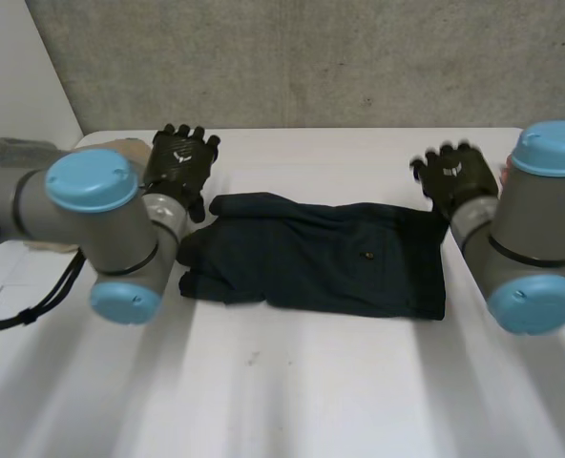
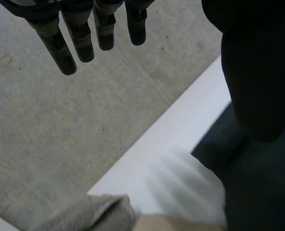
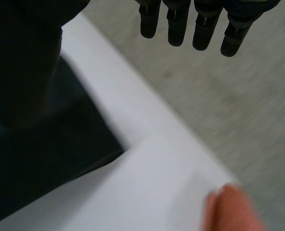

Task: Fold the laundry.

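Left arm [image 1: 92, 205] and right arm [image 1: 535, 229] are reaching over white table [image 1: 311, 382] | left hand [image 1: 179, 157] is hovering, fingers [image 2: 58, 48] straight, slightly spread, gripping nothing | right hand [image 1: 454, 176] is doing likewise | dark navy shorts [image 1: 330, 253] are lying flat between both hands, nearer the robot than fingertips.

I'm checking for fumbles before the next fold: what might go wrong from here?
The left hand and right hand are open by the dark garment's far corners; its end near the left hand is rumpled, so a pinch may catch one layer only. The beige cloth beside the left hand might get snagged.
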Robot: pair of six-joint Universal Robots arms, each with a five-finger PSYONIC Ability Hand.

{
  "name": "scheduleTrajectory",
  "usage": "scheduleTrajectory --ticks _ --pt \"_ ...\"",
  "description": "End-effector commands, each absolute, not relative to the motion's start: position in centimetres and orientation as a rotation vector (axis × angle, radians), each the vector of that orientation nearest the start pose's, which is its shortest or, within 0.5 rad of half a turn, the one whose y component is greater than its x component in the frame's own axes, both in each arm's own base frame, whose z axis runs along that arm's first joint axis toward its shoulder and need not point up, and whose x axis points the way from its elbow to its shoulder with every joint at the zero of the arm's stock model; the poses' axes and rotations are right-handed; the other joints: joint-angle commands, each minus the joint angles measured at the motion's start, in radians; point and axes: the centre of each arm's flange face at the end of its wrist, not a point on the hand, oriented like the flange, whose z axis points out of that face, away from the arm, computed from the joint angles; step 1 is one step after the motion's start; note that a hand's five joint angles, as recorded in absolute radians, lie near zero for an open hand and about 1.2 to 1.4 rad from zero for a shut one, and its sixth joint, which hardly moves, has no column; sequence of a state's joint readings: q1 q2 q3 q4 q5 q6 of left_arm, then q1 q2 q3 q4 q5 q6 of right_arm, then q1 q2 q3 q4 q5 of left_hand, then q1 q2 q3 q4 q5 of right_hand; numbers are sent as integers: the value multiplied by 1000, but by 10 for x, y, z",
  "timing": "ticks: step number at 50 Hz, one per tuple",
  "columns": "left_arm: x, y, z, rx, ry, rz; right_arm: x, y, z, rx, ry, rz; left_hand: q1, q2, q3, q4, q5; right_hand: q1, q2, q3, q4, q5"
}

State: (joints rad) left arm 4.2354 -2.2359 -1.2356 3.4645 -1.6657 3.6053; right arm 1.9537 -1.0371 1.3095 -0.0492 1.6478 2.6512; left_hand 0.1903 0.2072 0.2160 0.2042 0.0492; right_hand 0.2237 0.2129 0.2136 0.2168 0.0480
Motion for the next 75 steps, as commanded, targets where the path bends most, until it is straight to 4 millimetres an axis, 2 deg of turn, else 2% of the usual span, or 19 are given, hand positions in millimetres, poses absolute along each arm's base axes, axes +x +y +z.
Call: scheduleTrajectory --ticks 1,10,13,14,20,23,28,32,36,42,48,49,50,52,55,57,64,71,75 --pt "-295 -304 187 932 2050 -2113 246 -280 166 -891 2504 -1539 -16 -33 -41 -30 -49 40 51 50 47 41" --pt "-299 -293 191 947 2037 -2151 251 -280 140 -903 2426 -1557 -16 -33 -41 -30 -49 248 259 258 255 249" --pt "-302 -290 192 956 2050 -2173 250 -290 128 -884 2439 -1613 -15 -32 -41 -29 -48 1112 1122 1122 1119 1113" --pt "-304 -288 196 955 2054 -2196 248 -294 127 -875 2444 -1645 -12 -29 -38 -26 -46 1172 1183 1182 1179 1173" --pt "-303 -283 212 912 2080 -2268 229 -297 152 -971 2474 -1907 3 -14 -23 -11 -31 1173 1183 1183 1180 1174" --pt "-301 -280 222 877 2085 -2306 197 -304 171 -1199 2539 -2029 3 -14 -23 -11 -31 1173 1183 1183 1180 1174" --pt "-298 -274 227 872 2086 -2318 182 -315 174 -1514 2567 -2093 3 -14 -23 -11 -31 1173 1183 1183 1180 1174" --pt "-295 -270 226 873 2096 -2308 219 -308 187 -1698 2298 -2231 0 -17 -26 -14 -34 1173 1183 1183 1180 1174" --pt "-292 -266 227 865 2100 -2305 291 -277 204 -1805 1744 -2355 0 -17 -26 -14 -34 1173 1183 1183 1180 1174" --pt "-287 -260 232 857 2091 -2314 354 -213 158 -2053 1237 -2095 -6 -23 -32 -20 -40 1173 1183 1183 1180 1174" --pt "-286 -260 238 837 2081 -2342 374 -181 135 -2216 1060 -1994 -6 -23 -32 -20 -40 999 1010 1009 1006 1000" --pt "-287 -261 242 824 2069 -2362 375 -181 136 -2208 1052 -1998 -6 -23 -32 -20 -40 820 831 830 827 821" --pt "-286 -262 243 818 2064 -2366 376 -182 142 -2167 1074 -2009 -6 -23 -32 -20 -40 272 283 282 279 273" --pt "-286 -267 249 793 2050 -2392 375 -185 148 -2089 1134 -2008 -3 -20 -29 -17 -37 -49 -38 -39 -42 -48" --pt "-289 -273 265 736 2016 -2470 369 -192 175 -1845 1276 -2014 9 -8 -17 -5 -25 -49 -38 -39 -42 -48" --pt "-293 -275 276 693 2015 -2535 357 -202 207 -1413 1480 -1951 14 -3 -11 0 -19 -49 -38 -39 -42 -48" --pt "-317 -279 285 625 2109 -2683 306 -250 238 -788 1779 -1841 23 6 -2 9 -10 -49 -38 -39 -42 -48" --pt "-386 -244 246 1020 2284 -2660 263 -280 239 -627 2045 -1807 29 12 3 15 -4 -49 -38 -39 -42 -48" --pt "-398 -247 214 1098 2390 -2529 260 -292 223 -615 2144 -1742 44 27 18 30 10 -49 -38 -39 -42 -48"
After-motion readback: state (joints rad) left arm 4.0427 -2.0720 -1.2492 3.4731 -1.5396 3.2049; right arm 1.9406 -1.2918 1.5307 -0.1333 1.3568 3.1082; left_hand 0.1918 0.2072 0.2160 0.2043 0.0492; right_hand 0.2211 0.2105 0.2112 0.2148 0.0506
